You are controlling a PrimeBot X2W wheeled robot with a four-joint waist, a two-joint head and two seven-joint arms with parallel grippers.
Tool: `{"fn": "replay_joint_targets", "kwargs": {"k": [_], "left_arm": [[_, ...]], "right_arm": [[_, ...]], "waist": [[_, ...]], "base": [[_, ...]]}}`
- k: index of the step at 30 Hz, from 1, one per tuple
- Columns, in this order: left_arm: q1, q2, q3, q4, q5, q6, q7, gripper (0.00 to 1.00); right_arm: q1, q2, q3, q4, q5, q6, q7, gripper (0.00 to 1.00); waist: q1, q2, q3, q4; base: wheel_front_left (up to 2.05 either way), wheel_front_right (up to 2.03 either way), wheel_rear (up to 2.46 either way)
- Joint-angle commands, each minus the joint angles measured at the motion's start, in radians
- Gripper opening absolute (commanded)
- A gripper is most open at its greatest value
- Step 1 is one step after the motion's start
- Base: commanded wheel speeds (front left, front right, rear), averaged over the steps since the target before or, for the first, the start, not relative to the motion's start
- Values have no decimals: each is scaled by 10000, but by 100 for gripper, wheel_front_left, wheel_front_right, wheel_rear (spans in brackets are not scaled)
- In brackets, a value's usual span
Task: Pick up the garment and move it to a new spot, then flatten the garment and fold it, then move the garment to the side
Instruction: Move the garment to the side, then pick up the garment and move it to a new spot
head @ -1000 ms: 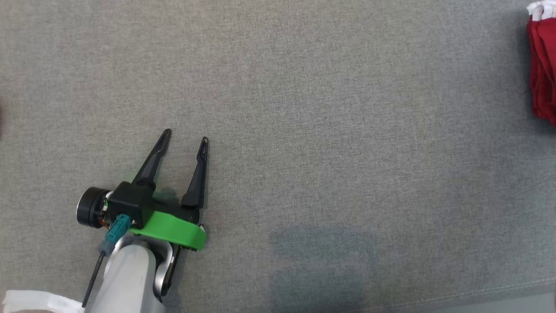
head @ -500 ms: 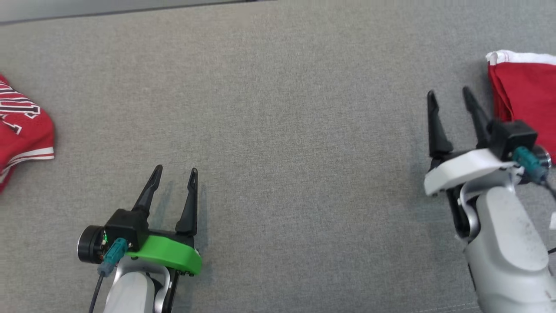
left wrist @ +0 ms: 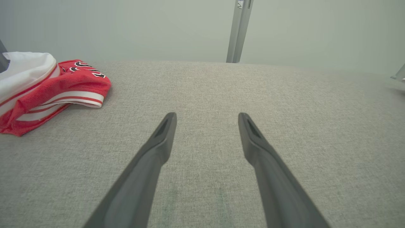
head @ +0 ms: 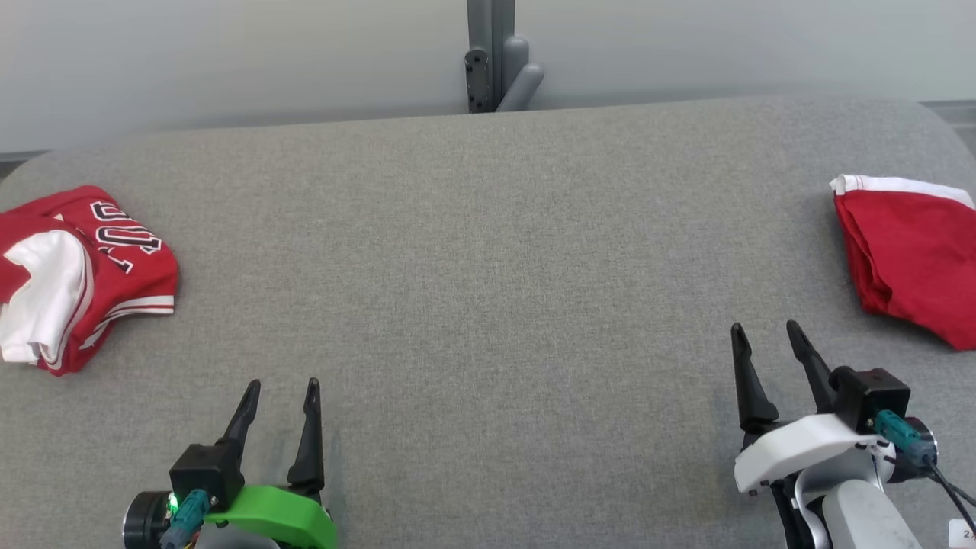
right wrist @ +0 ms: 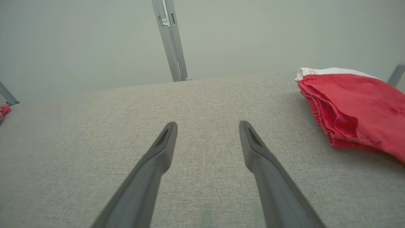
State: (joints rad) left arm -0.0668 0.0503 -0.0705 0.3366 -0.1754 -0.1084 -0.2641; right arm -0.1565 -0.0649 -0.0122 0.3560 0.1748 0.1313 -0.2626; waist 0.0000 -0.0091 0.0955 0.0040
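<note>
A crumpled red-and-white jersey garment (head: 114,252) with black-edged lettering lies at the far left of the grey padded table (head: 488,267); it also sits at the upper left of the left wrist view (left wrist: 72,84). My left gripper (head: 283,383) is open and empty near the front edge, to the right of and nearer than that garment, its fingers (left wrist: 158,148) spread over bare fabric. My right gripper (head: 765,326) stands open and empty at the front right, its fingers (right wrist: 158,155) over bare fabric. A folded red garment with white trim (head: 915,259) lies just right of and beyond it (right wrist: 357,107).
A grey metal post (head: 492,57) rises behind the table's far edge against a pale wall. The table's corners are rounded. The wide stretch of grey fabric between the two garments is bare.
The head camera has swung up, bringing the far table edge, the wall and both garments into the picture. Both grippers have stayed open.
</note>
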Motion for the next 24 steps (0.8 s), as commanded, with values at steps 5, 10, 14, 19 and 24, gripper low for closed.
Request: {"fn": "replay_joint_targets", "kwargs": {"k": [5,10,14,19,24], "left_arm": [[546,11,121,-10,-84,213,-3,100],[784,10,133,-150,-235,336,-3,100],[795,10,77,-177,-238,348,-3,100],[694,11,56,-198,-261,389,-3,100],[398,14,123,-191,-365,499,-3,100]], "right_arm": [[688,67,77,-279,-61,-11,-28,100],[958,118,100,-471,1,-11,-28,100],[1007,125,105,-519,103,-11,-28,100],[1004,132,182,-532,180,-11,-28,100],[918,129,359,-570,96,-11,-28,100]], "waist": [[0,91,-778,95],[0,91,-840,86],[0,91,-826,101],[0,91,-728,259],[0,91,-376,905]], "base": [[0,0,0],[0,0,0],[0,0,0],[0,0,0],[0,0,0]]}}
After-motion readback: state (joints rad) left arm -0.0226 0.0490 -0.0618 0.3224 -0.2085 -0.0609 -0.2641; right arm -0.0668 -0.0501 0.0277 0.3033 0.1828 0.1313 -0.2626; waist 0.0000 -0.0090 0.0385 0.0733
